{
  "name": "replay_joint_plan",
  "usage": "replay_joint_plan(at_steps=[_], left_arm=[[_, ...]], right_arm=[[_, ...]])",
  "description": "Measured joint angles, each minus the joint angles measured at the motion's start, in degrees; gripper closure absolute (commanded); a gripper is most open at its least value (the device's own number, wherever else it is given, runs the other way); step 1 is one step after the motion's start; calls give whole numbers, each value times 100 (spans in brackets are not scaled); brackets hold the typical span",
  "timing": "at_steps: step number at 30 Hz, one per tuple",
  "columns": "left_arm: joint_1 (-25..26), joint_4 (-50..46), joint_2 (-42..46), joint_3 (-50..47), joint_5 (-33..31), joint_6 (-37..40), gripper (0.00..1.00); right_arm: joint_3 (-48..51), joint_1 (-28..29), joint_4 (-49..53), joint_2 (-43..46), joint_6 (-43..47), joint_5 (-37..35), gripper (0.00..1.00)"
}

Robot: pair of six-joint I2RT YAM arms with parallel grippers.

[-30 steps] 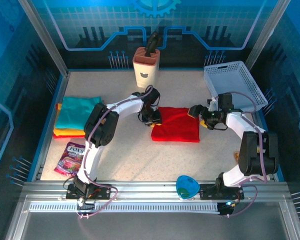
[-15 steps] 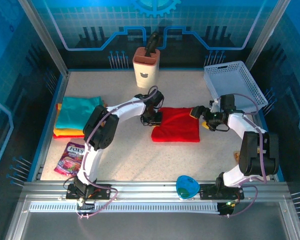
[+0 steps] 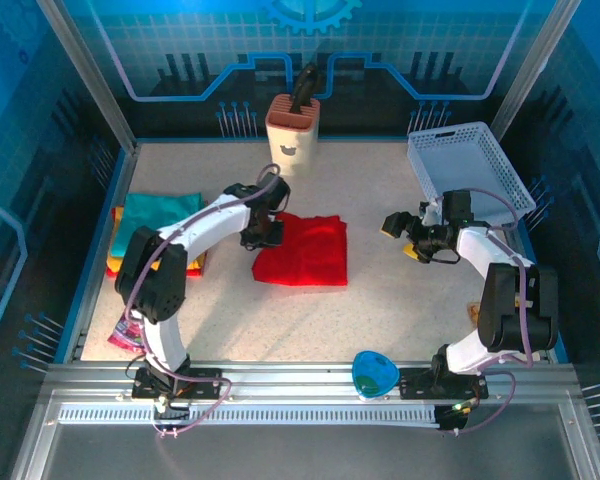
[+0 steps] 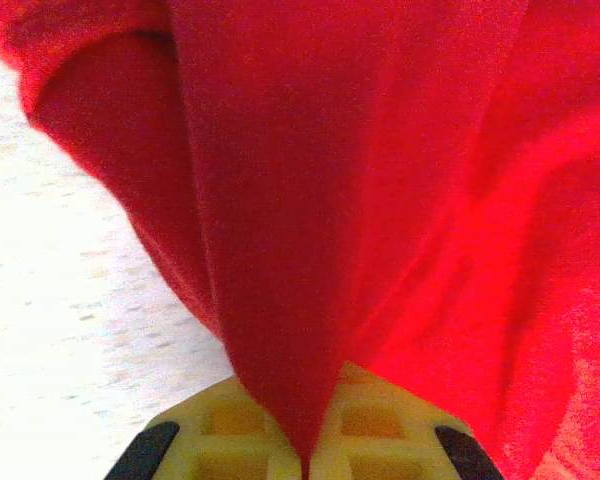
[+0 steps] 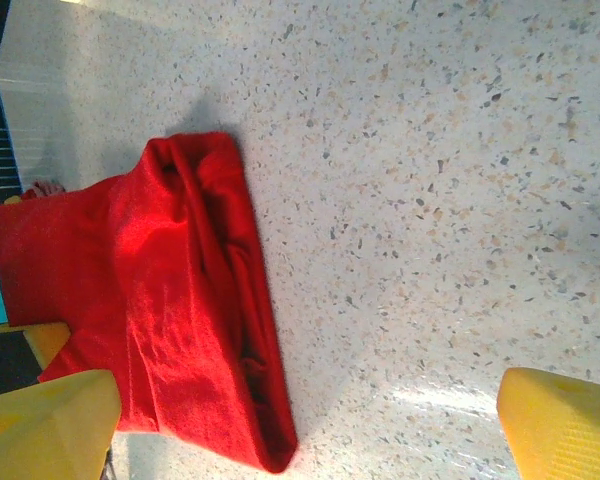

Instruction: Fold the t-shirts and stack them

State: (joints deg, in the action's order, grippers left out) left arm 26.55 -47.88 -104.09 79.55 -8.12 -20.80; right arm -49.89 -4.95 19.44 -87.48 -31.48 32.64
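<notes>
Red t-shirt [image 4: 400,200], close up in the left wrist view: a bunched fold of cloth runs down into the left pincer [image 4: 308,450], whose yellow pads [image 4: 230,425] are clamped tight on it. Pale speckled bench [image 4: 50,300] shows to the left of the cloth.

Top view, near edge: a small blue dish [image 3: 375,373] sits between the arm bases. A candy packet [image 3: 120,328] lies near the left edge, partly hidden by the left arm.

Mid-bench: the shirt [image 3: 305,252] lies as a rumpled folded rectangle, a little left of centre. The left pincer [image 3: 263,232] grips its left edge. Just beyond that arm, at the left side, is a folded stack [image 3: 150,225], teal on top, orange and yellow edges beneath. The right pincer [image 3: 400,238] hangs over bare bench, well apart from the shirt, its jaws spread wide and holding nothing. The right wrist view has both yellow fingertips [image 5: 565,420] far apart, with the shirt [image 5: 150,300] lying ahead.

Far side: a white mesh basket [image 3: 470,170] at the right corner; a beige holder [image 3: 292,135] with a dark handle sticking out, centre back.
</notes>
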Motion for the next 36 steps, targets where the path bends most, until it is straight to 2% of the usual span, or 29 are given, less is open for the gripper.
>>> replay_joint_plan(at_steps=[10,17,27,36], left_arm=[[-761,-737,1097,11,-415,857,100],[-1224,-1213,1606,417,-610,1508,100],[-1340,-1880,1934,1432,-927,2083,100],[-1646,-2531,1963,2074,-1182,2256,100]], right_arm=[[-2,0,-70,-142,-105,258,4],[0,2,-52,-142,-131,304,4],[-142,55,295,-90,-151,361,4],[-413,177,597,111,-149,339,4]])
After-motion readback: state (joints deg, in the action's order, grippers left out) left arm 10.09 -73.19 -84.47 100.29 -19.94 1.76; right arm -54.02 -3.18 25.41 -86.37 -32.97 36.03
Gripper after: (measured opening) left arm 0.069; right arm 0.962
